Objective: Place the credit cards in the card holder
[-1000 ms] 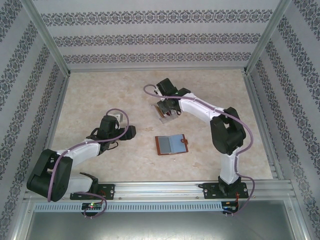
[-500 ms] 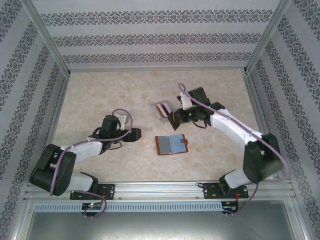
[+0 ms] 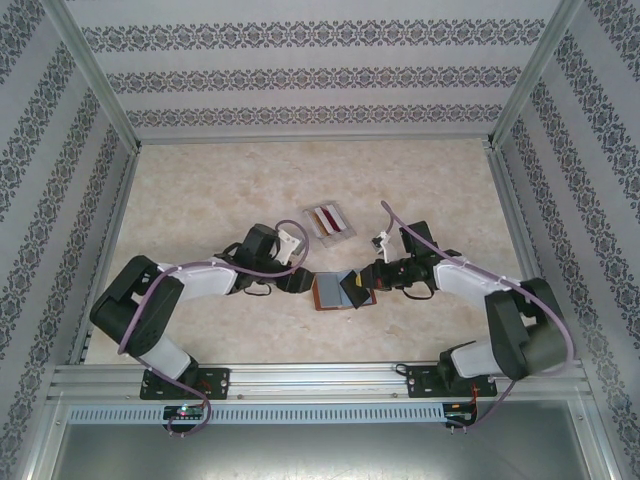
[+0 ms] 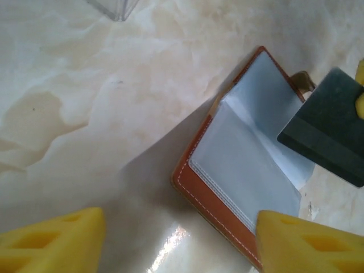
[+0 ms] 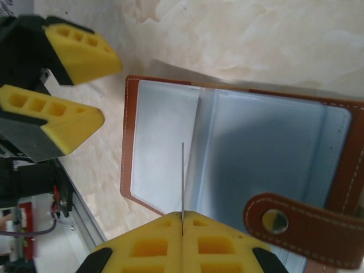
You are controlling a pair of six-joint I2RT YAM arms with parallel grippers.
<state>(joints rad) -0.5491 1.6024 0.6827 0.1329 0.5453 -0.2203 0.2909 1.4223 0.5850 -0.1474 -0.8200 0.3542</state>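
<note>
Mid-table, the open card holder (image 3: 328,292) has bare table (image 3: 200,190) around it. Left end effector (image 3: 298,283), spread, sits at its left edge. Right end effector (image 5: 182,219) pinches a dark card (image 4: 330,133) above it. Both have moved in, the right from the far tray (image 3: 310,217).

Wht/blk arms (image 3: 200,278), purple cables (image 3: 388,213), yellow pads (image 4: 51,239)

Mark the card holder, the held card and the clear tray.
card holder (image 5: 256,148): right wrist view, grey inside.
held card (image 4: 330,128): left wrist view, dark face.
clear tray (image 3: 347,231): top view, right edge.
</note>
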